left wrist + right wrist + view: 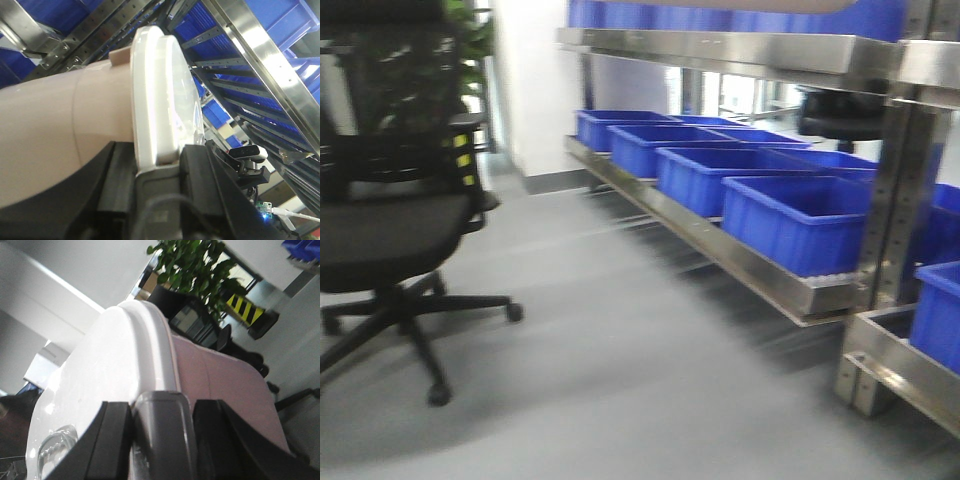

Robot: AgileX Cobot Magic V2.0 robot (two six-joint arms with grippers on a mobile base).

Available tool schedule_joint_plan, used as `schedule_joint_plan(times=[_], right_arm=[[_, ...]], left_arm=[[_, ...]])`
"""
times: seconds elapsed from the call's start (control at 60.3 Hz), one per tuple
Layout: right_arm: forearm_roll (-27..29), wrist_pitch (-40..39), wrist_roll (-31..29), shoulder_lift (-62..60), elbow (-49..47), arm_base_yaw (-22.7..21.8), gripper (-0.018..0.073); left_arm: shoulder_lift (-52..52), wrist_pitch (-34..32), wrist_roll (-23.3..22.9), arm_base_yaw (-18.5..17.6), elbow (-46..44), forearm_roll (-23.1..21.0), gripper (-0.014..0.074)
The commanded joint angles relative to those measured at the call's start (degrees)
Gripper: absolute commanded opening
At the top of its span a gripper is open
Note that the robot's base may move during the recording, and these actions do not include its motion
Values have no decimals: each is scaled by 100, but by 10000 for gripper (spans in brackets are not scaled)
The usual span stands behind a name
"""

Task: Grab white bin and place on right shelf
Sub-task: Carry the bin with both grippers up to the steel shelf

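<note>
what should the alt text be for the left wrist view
Close-up of the white bin, with the rim of its lid caught between the black fingers of the left gripper at the bottom of the frame. Behind it run the shiny rails of a steel rack holding blue bins.

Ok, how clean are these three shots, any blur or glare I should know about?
Front-facing view: motion blur smears the blue bins and the office chair. Left wrist view: strong glare on the lid of the white bin and on the steel shelf rail, and the background is soft. Right wrist view: the lid is nearly washed out by overexposure, and the plant behind is slightly soft.
</note>
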Motion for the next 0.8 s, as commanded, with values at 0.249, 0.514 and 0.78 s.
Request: schedule_joint_plan(times=[0.249, 0.514, 0.78], right_arm=[[303, 1152, -67, -233, -185, 240, 91], [303, 1152, -67, -233, -185, 240, 91], [303, 1152, -67, -233, -185, 240, 91]], left_arm=[[-325, 1719, 130, -343, -213, -516, -125], [-325, 1719, 130, -343, -213, -516, -125], [-325, 1719, 130, -343, -213, -516, -125]])
